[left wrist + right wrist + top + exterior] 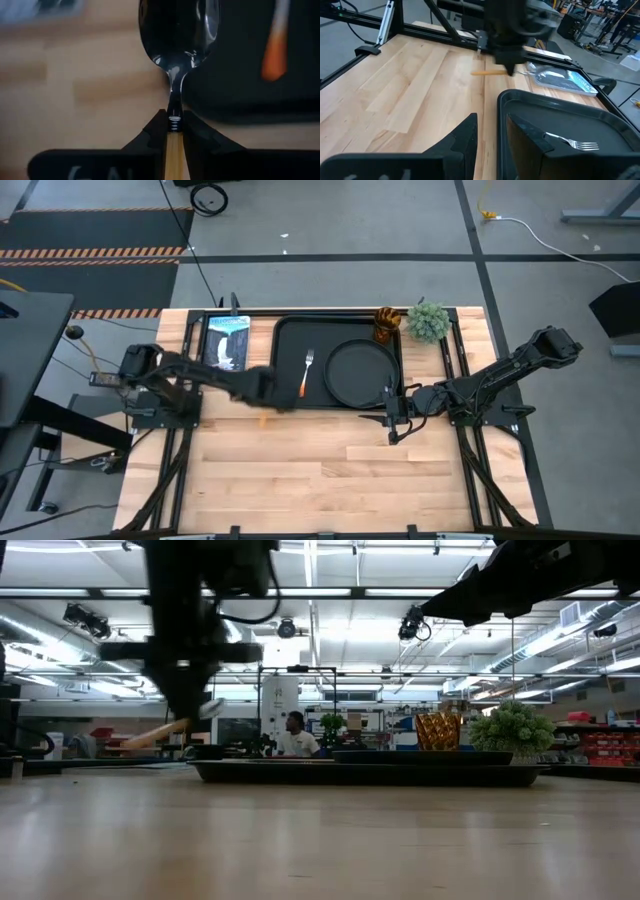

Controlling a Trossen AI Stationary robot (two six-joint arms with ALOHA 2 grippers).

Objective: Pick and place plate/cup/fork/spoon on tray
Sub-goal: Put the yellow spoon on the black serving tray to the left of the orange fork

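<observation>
My left gripper hangs just off the tray's near left corner, shut on the spoon, which has a silver bowl and a yellow-orange handle. The black tray holds the fork left of the round black plate. The amber cup stands at the tray's far right corner. My right gripper is open and empty at the tray's near right corner; in the right wrist view its fingers stand on either side of the tray's rim. My left gripper pinches the spoon's handle between its two fingers, where the yellow part meets the metal neck. The fingers come from above. The spoon is lifted clear of the table and tilted, with its bowl higher and the handle's free end lower.
A bushy green plant stands right of the cup. A blue and silver packet lies left of the tray. Bare wood spreads across the table's near half. A person sits far behind the table.
</observation>
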